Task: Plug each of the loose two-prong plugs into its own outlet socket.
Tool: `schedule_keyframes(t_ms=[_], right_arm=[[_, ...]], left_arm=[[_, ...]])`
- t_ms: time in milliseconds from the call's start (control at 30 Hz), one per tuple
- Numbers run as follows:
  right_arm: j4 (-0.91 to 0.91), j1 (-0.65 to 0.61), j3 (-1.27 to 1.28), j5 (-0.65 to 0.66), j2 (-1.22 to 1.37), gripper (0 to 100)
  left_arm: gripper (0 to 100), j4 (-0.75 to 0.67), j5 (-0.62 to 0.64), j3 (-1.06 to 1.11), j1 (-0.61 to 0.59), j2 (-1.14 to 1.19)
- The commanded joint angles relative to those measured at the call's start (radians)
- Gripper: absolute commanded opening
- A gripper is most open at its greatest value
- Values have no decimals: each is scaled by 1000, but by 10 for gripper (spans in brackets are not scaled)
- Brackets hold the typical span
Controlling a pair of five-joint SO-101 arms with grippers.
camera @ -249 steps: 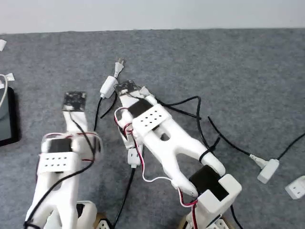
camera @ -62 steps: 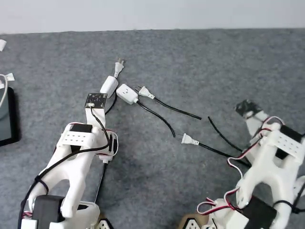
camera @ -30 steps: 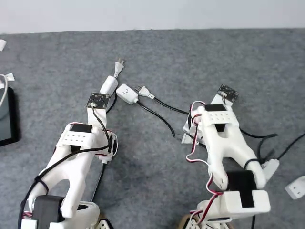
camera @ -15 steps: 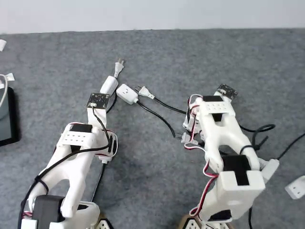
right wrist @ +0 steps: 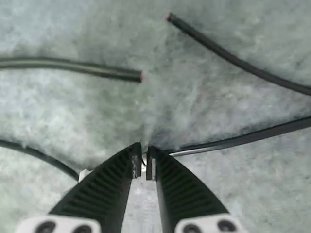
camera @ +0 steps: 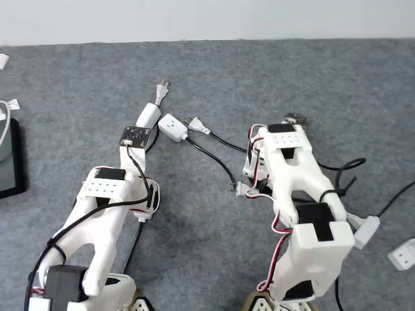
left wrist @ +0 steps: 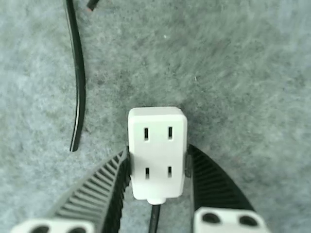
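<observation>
A white outlet socket (left wrist: 156,145) with two pairs of slots sits between the fingers of my left gripper (left wrist: 156,156), which is shut on its sides; its cord runs back under the wrist. My right gripper (right wrist: 144,162) is pinched almost fully together on a white two-prong plug (camera: 241,189), whose black cord (right wrist: 228,141) trails off to one side. Most of that plug is hidden behind the fingers. Farther back, another white socket (camera: 172,126) lies on the grey carpet with a loose plug (camera: 194,123) just beside it.
A third white socket (camera: 148,116) with a plug (camera: 162,89) at its far end lies near the left arm's tip. Two more sockets (camera: 364,230) (camera: 403,254) lie at the right edge. Loose black cord ends (right wrist: 138,76) cross the carpet. A dark flat device (camera: 10,159) sits at the left edge.
The right arm swung in from the far right and settled over the plug, then shifted left, and the plug slid left with it. The left arm has stayed still since 2 s ago.
</observation>
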Motion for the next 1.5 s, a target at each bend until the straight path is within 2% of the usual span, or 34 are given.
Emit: schedule_keyframes(t_ms=[0,200,400,700,933,1033,1200,1467], right_arm=[[59,-30,-49,23,-50,10],[71,-56,-46,23,-73,105],[104,-54,-58,25,-73,103],[31,-124,-51,15,71,108],[74,-136,-104,21,111,108],[159,-137,-160,26,110,109],[272,-136,-216,120,74,110],[275,-174,-215,89,122,158]], left_arm=[[152,32,-20,-15,2,-8],[152,32,-20,-15,2,-6],[152,32,-20,-15,3,-6],[152,32,-21,-15,3,-6],[152,32,-21,-15,3,-6],[152,32,-21,-15,3,-5],[152,34,-21,-19,3,0],[155,32,-21,-19,3,2]])
